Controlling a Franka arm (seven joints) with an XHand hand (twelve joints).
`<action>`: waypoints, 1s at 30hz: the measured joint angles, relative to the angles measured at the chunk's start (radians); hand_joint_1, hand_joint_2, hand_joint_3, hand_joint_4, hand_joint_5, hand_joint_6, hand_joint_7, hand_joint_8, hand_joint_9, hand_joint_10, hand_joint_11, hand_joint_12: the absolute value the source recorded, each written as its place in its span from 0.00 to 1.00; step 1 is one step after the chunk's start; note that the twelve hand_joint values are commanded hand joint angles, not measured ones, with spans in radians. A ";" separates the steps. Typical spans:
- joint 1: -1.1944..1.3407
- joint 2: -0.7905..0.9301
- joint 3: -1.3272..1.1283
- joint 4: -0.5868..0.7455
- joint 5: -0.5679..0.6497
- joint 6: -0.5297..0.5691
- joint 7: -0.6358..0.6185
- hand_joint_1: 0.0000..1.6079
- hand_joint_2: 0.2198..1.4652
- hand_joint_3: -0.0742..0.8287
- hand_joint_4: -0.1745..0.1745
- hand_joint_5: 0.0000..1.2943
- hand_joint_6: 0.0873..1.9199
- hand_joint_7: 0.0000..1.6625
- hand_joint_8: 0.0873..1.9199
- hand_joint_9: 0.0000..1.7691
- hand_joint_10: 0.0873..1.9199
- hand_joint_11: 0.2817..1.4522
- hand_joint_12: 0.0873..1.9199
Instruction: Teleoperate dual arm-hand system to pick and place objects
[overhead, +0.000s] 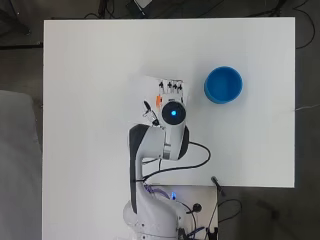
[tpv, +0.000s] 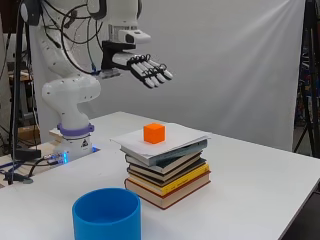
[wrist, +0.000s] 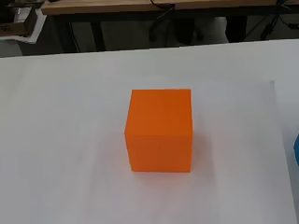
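Nearest in the side view stands the blue cup (tpv: 106, 215), empty and upright, its mouth open to take a drop, just in front of the book stack (tpv: 167, 175). On top of the stack lies a white sheet (tpv: 180, 136), and the orange cube (tpv: 154, 133) sits on that, raised off the table, likely to make it easy to reach. Above the stack hangs the hand (tpv: 145, 67), fingers open and close together, holding nothing, well clear of the cube and seemingly lined up for a descent. No writing can be read anywhere on the cube or cup
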 joint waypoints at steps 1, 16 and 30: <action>-0.001 0.020 -0.017 -0.013 0.009 0.031 -0.009 0.05 0.67 0.09 0.72 0.17 0.00 0.17 0.00 0.23 0.00 0.17 0.00; 0.000 0.145 -0.114 -0.218 0.153 0.394 -0.171 0.10 0.64 0.08 0.68 0.17 0.00 0.19 0.00 0.25 0.00 0.17 0.00; 0.015 0.228 -0.137 -0.174 0.241 0.206 -0.384 0.61 0.74 0.08 0.98 0.69 0.55 0.74 0.96 0.81 0.95 0.55 0.86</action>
